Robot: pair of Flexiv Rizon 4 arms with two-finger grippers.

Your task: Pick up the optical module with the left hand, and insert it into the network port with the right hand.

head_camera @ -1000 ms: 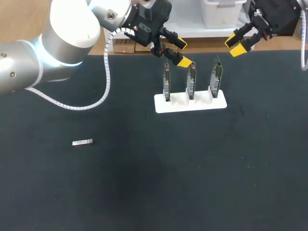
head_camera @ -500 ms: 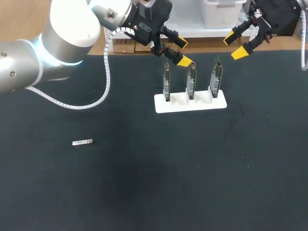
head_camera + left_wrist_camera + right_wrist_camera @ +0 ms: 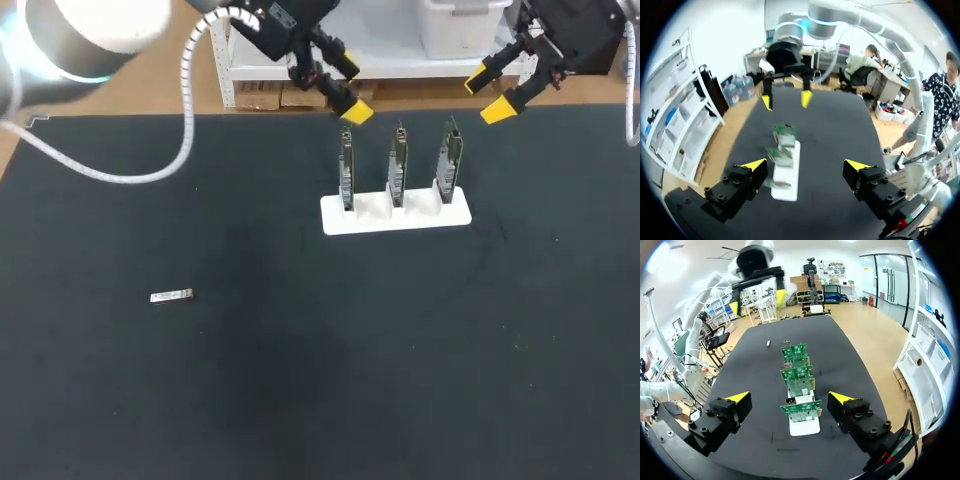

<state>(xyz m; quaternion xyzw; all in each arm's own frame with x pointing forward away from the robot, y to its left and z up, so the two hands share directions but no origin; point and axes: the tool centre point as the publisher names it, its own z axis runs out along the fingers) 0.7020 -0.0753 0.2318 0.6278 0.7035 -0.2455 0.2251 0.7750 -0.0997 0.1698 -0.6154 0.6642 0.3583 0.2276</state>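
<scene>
optical module [image 3: 171, 296], seemingly silver, lying flat

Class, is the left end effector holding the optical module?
No, the optical module lies alone, well away from the open left end effector.

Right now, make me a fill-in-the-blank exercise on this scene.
The white holder carries ____ upright circuit boards. The optical module lies on the table toward my ____ arm's side of the holder. The left tool and the right tool are both ____, holding nothing.
Missing: three; left; open.

Black table [image 3: 300, 400], white stand [image 3: 372, 216], green boards [image 3: 796, 375], silver optical module [image 3: 171, 296]
</scene>
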